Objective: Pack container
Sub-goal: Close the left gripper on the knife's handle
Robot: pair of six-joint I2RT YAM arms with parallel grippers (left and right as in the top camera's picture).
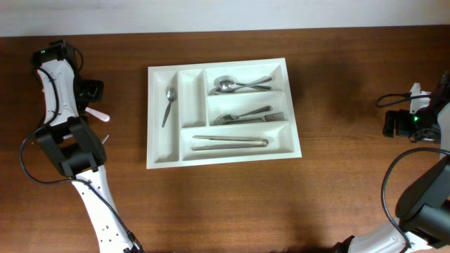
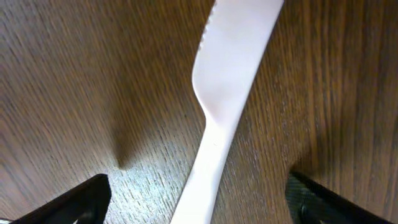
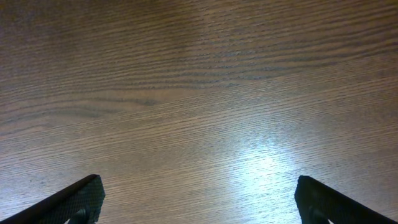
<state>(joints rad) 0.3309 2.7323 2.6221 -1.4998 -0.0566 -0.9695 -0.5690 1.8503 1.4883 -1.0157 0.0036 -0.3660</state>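
Jaws stand wide on both sides, gripping nothing. I see the container (image 1: 163,158) mid-table, metal cutlery (image 1: 242,116) in its compartments. Well apart to its left, my left gripper (image 2: 199,202) straddles a white plastic knife (image 2: 231,68) without touching it. My right gripper (image 3: 199,202) hangs over the wooden table (image 3: 186,93).

The white five-compartment container (image 1: 190,98) lay flat, well apart from the left gripper (image 1: 90,107); metal cutlery (image 1: 242,116) rested in four of its compartments.
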